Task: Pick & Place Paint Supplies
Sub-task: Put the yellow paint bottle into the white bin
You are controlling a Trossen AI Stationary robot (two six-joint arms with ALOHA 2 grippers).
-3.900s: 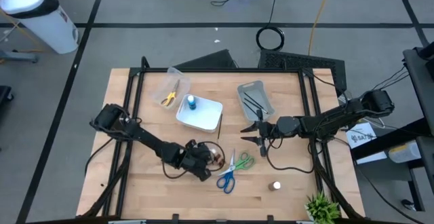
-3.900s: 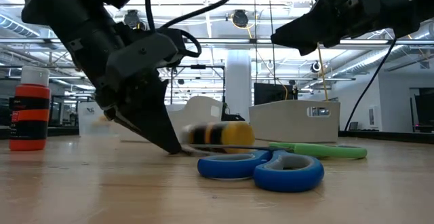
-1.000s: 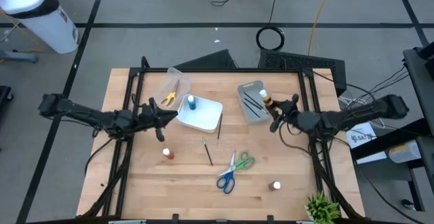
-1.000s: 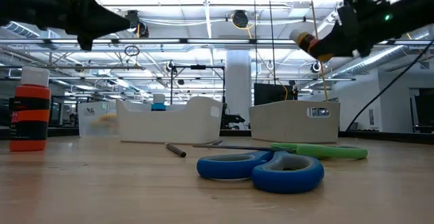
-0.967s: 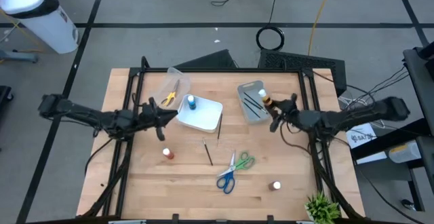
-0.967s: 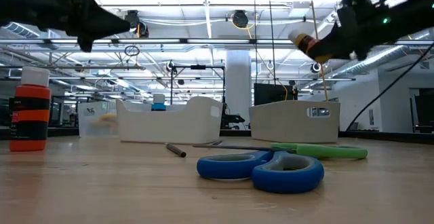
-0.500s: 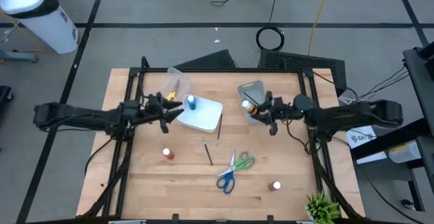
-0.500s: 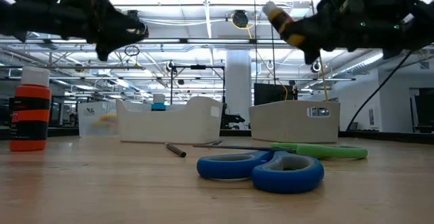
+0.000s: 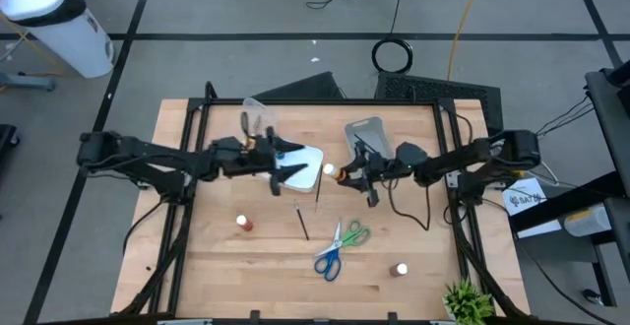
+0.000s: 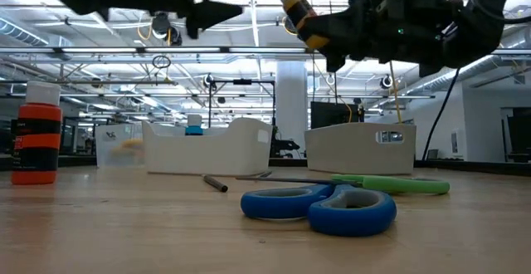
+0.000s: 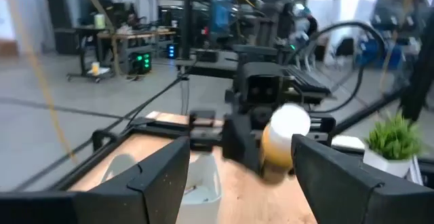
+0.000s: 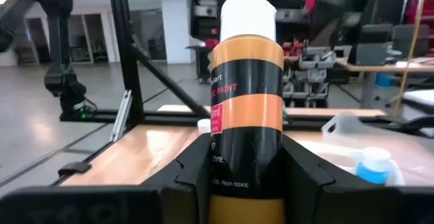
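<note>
Your table [image 9: 413,266], largest item first, clock directions on the high view:

- White bin [image 9: 300,167], centre, between both grippers; a blue-capped bottle sits in it, partly hidden from above by the left arm, visible in the low view [image 10: 193,123].
- Grey bin [image 9: 369,128], 1 o'clock of centre, brushes inside.
- Clear bin [image 9: 254,116], 11 o'clock, yellow scissors within, blurred.
- Left gripper [image 9: 291,165]: above the white bin, fingers spread apart, nothing between them.
- Right gripper [image 9: 346,175]: raised at 3 o'clock of the white bin, fingers clamped on the orange bottle [image 12: 245,108], white cap pointing at the left gripper.
- Blue scissors [image 9: 328,258] and green scissors [image 9: 352,234], 6 o'clock of the white bin, overlapping.
- Loose brush [image 9: 302,221], 6 o'clock, flat.
- Red-brown bottle [image 9: 243,224], 7 o'clock, upright.
- White-capped bottle [image 9: 400,269], 5 o'clock, upright.
</note>
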